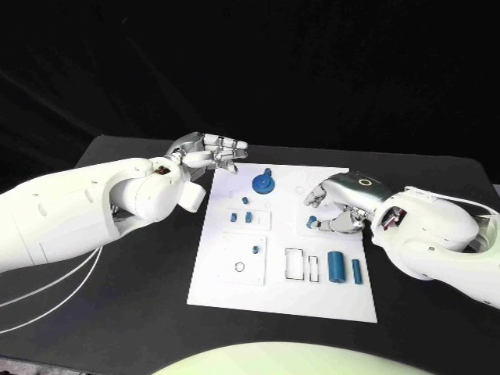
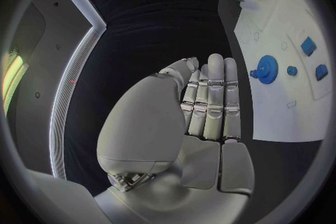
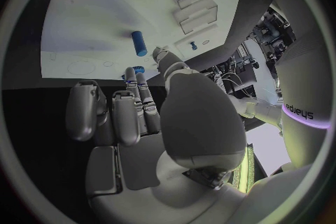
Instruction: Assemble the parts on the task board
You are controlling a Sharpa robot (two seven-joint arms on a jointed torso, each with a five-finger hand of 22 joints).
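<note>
The white task board (image 1: 283, 291) lies in the middle of the black table. A blue gear (image 1: 264, 184) stands near its far edge, with small blue parts (image 1: 248, 211) just nearer. Two blue cylinders (image 1: 338, 267) lie at the near right. My left hand (image 1: 208, 153) hovers by the board's far left corner and holds nothing, its fingers (image 2: 210, 101) stretched out side by side. My right hand (image 1: 341, 205) is over the board's right side, fingers curled down at a small blue part (image 1: 312, 222). That part (image 3: 138, 70) shows blue between its fingertips; whether it is pinched is unclear.
Empty outlined slots (image 1: 301, 264) and a round hole (image 1: 240, 266) mark the board's near half. A blue peg (image 3: 139, 43) lies on the board just beyond my right fingertips. Black table (image 1: 137, 305) surrounds the board, and white cables (image 1: 48, 301) trail at the near left.
</note>
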